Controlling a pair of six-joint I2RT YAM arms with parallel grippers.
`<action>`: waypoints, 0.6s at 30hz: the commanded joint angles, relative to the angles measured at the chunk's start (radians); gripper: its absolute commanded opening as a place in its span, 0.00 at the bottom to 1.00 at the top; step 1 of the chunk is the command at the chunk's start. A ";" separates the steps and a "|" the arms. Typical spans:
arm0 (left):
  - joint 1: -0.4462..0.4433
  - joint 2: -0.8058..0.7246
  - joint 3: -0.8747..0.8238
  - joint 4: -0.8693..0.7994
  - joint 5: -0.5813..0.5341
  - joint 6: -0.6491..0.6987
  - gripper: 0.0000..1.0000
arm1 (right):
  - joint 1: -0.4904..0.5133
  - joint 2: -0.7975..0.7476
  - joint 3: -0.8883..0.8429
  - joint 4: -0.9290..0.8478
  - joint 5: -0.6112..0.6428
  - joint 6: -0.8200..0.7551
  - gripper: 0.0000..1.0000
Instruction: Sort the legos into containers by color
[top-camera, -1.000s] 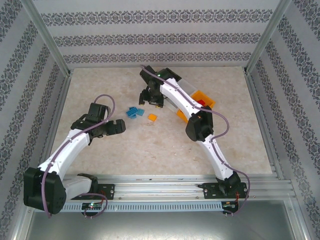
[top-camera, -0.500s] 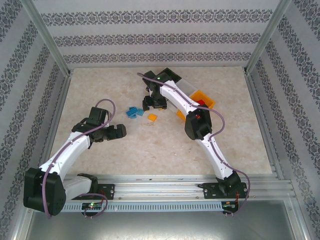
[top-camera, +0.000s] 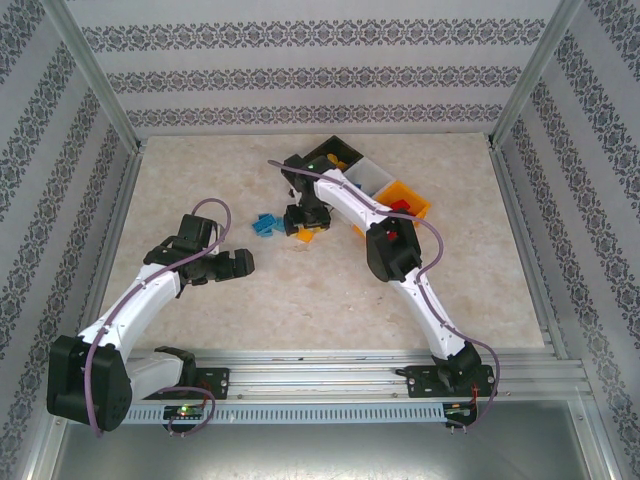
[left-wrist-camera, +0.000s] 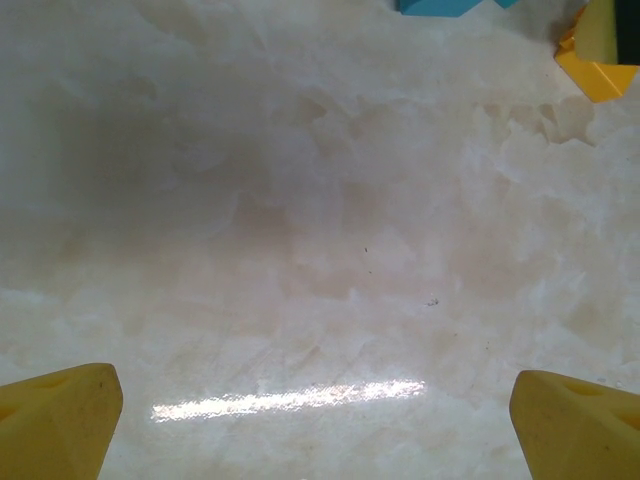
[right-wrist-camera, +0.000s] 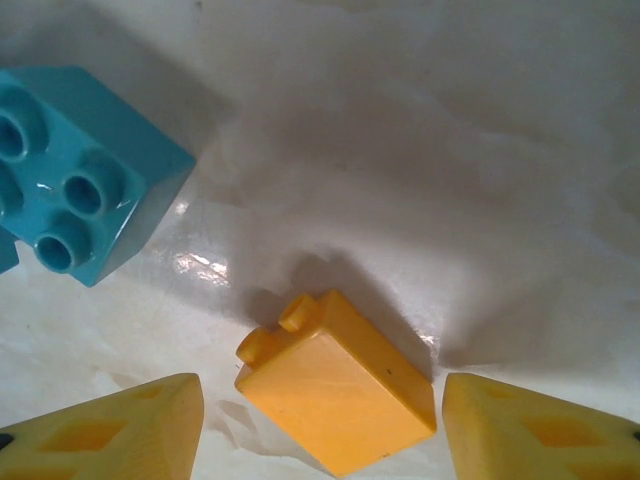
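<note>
An orange-yellow lego (right-wrist-camera: 340, 395) lies on its side on the table, between the fingers of my right gripper (right-wrist-camera: 320, 430). The jaws stand open, with a gap on each side of the brick. From above, that gripper (top-camera: 306, 227) hangs over the orange lego (top-camera: 304, 237), with blue legos (top-camera: 265, 223) just to its left. One blue lego (right-wrist-camera: 80, 170) shows studs-up. The black bin (top-camera: 333, 150), white-grey bin (top-camera: 372, 177) and orange-yellow bin (top-camera: 412, 192) stand in a row behind. My left gripper (top-camera: 241, 263) is open over bare table.
In the left wrist view my left gripper (left-wrist-camera: 320, 430) faces bare marble, with a blue lego (left-wrist-camera: 435, 5) and the orange lego (left-wrist-camera: 600, 75) at the top edge. Metal frame posts and patterned walls ring the table (top-camera: 200, 190).
My right gripper has moved forward and down from beside the bins to straddle the orange lego, its jaws narrowing a little. The black bin is now uncovered. The left arm has drawn back slightly.
</note>
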 joint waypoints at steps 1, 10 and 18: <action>0.010 -0.001 -0.011 0.014 0.017 -0.018 1.00 | 0.023 -0.016 -0.014 -0.002 -0.006 -0.028 0.64; 0.011 -0.002 -0.012 0.018 0.024 -0.020 1.00 | 0.075 -0.044 -0.059 -0.047 0.139 -0.023 0.58; 0.009 -0.001 -0.015 0.020 0.026 -0.020 1.00 | 0.078 -0.032 -0.044 -0.034 0.211 0.024 0.47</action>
